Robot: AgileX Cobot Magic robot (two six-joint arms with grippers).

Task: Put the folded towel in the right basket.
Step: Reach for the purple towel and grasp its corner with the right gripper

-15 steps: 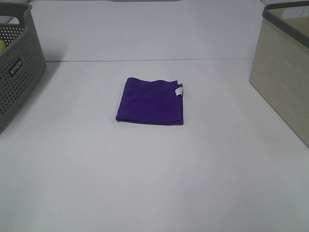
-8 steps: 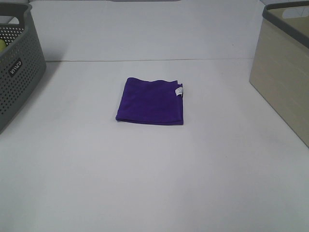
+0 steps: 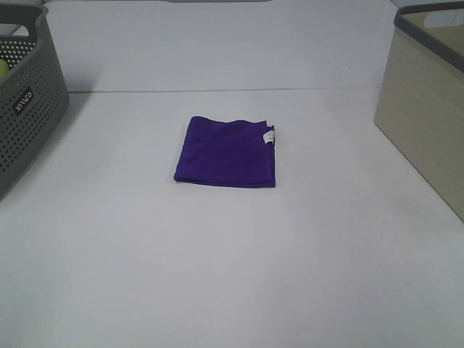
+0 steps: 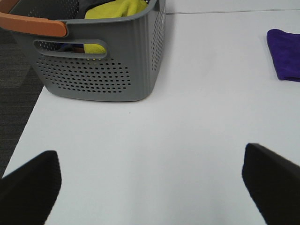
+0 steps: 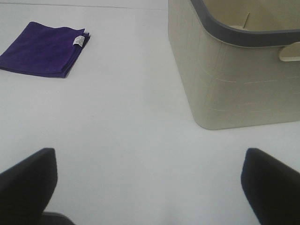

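A folded purple towel point(image 3: 227, 151) with a small white tag lies flat in the middle of the white table. It also shows in the right wrist view point(image 5: 43, 49) and at the edge of the left wrist view point(image 4: 286, 54). The right basket point(image 3: 428, 101) is beige with a grey rim and stands at the right; its inside looks empty in the right wrist view point(image 5: 225, 79). My left gripper point(image 4: 150, 187) and right gripper point(image 5: 147, 185) are both open and empty, well short of the towel. Neither arm shows in the exterior view.
A grey perforated basket point(image 3: 25, 98) stands at the left; in the left wrist view point(image 4: 101, 61) it holds a yellow cloth point(image 4: 115, 9) and has an orange handle point(image 4: 33, 24). The table's left edge borders dark floor point(image 4: 14, 108).
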